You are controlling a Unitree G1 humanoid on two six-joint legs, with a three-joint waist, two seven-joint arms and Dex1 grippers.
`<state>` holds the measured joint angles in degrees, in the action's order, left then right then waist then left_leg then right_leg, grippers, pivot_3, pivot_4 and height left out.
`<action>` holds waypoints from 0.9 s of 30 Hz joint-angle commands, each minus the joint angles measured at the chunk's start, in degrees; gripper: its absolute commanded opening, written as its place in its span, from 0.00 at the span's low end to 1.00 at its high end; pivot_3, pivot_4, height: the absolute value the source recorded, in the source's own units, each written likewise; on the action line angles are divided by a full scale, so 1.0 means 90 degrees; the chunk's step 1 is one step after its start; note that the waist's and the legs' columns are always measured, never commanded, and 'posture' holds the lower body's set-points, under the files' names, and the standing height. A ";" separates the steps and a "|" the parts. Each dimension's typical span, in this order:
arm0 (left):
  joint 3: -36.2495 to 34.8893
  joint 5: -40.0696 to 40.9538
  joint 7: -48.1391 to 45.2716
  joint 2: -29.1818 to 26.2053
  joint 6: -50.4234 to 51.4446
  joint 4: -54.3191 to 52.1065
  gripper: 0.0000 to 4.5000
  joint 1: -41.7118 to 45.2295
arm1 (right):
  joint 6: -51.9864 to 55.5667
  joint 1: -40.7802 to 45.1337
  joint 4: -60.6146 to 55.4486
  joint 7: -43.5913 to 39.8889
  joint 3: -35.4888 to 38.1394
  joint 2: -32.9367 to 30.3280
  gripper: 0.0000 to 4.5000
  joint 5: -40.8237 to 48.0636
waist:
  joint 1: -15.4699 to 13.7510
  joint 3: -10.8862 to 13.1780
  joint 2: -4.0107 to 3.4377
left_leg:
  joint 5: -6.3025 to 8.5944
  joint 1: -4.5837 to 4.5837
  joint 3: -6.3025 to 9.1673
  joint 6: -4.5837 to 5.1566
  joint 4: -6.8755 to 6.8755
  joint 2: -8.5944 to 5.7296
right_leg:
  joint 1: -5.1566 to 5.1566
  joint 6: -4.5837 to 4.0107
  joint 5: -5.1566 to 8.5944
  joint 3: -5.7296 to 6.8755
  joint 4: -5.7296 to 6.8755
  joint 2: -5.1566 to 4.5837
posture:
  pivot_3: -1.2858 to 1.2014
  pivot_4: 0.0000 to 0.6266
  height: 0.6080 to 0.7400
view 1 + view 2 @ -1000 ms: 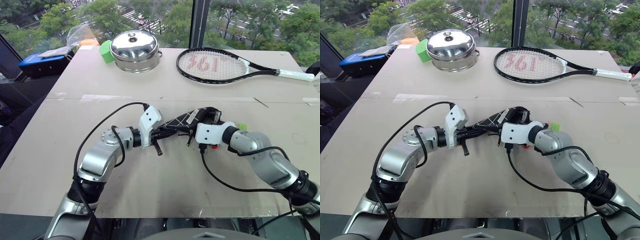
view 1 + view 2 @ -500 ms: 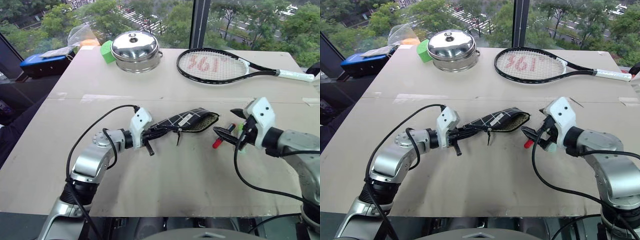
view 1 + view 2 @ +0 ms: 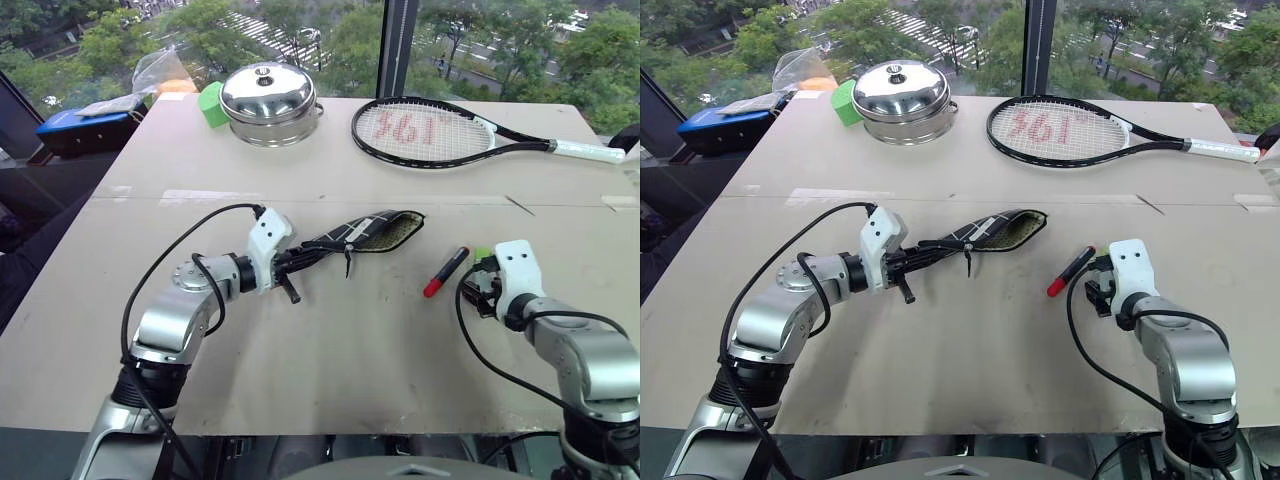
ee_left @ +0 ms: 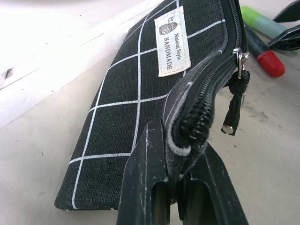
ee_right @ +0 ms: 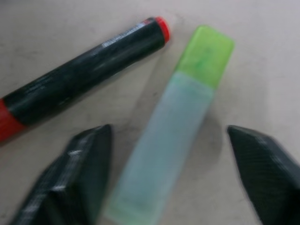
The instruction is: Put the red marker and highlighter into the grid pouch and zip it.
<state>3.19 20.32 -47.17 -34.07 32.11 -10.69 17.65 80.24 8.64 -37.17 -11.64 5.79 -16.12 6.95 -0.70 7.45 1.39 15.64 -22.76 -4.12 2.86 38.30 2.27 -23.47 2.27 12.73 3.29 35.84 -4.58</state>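
left tool [image 4: 180,187] pinches the black, white-gridded grid pouch [image 4: 140,103]; right tool [image 5: 173,173] gapes over the pale green highlighter [image 5: 173,136].

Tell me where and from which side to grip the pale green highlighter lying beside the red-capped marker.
Grip the chunky pale green highlighter across the middle of its pale barrel, coming from above. It lies flat on the beige table, so only its two long sides are free. The open right gripper already straddles it. The black marker with the red cap angles away, leaving room for one finger.

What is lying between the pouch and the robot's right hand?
The red marker lies on the table between the pouch and the right hand, seen from the head camera.
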 commanded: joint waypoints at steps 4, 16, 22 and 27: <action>-0.0024 0.0056 -0.0011 0.0035 -0.0066 -0.0211 0.00 0.0076 | 0.0194 -0.0201 -0.0228 0.0177 0.0164 -0.0207 0.17 -0.0090 | -0.0032 -0.0003 0.0005 | 0.0000 0.0001 0.0003 0.0001 0.0003 -0.0002 | 0.0001 0.0000 0.0000 0.0002 0.0001 -0.0010 | 0.52 0.24 1.00; 0.0249 0.0039 -0.0034 0.0232 -0.0045 -0.0326 0.00 0.0194 | -0.2007 0.0860 -0.1199 -0.2666 -0.1268 -0.4517 0.17 0.0536 | 0.0143 0.0025 -0.0024 | 0.0006 0.0007 0.0005 0.0011 -0.0003 -0.0004 | 0.0001 0.0024 0.0016 -0.0001 -0.0009 0.0011 | 0.52 0.24 1.00; 0.0398 0.0084 -0.0019 0.0325 0.0005 -0.0523 0.00 0.0221 | -0.3204 0.2639 0.0055 -0.3379 -0.3427 -0.4666 0.17 -0.0608 | 0.0138 0.0033 -0.0030 | 0.0005 -0.0002 0.0003 0.0009 -0.0001 0.0000 | -0.0005 0.0002 0.0002 -0.0004 -0.0008 0.0003 | 0.52 0.24 1.00; 0.0567 -0.0079 -0.0151 0.0200 -0.0214 -0.0649 0.00 0.0118 | -0.4026 0.3855 0.1267 -0.3829 -0.4411 -0.4042 0.17 -0.1457 | 0.0135 0.0032 -0.0027 | 0.0005 -0.0005 -0.0005 0.0009 0.0002 -0.0003 | -0.0004 0.0003 0.0002 -0.0007 -0.0014 -0.0005 | 0.52 0.24 1.00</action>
<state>7.63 19.39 -47.46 -32.28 31.98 -13.07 18.26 47.21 40.92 -27.47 -44.50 -32.43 -53.27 -3.36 0.51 7.74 1.15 15.67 -22.78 -4.17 2.92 38.32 2.24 -23.51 2.30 12.74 3.23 35.73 -4.62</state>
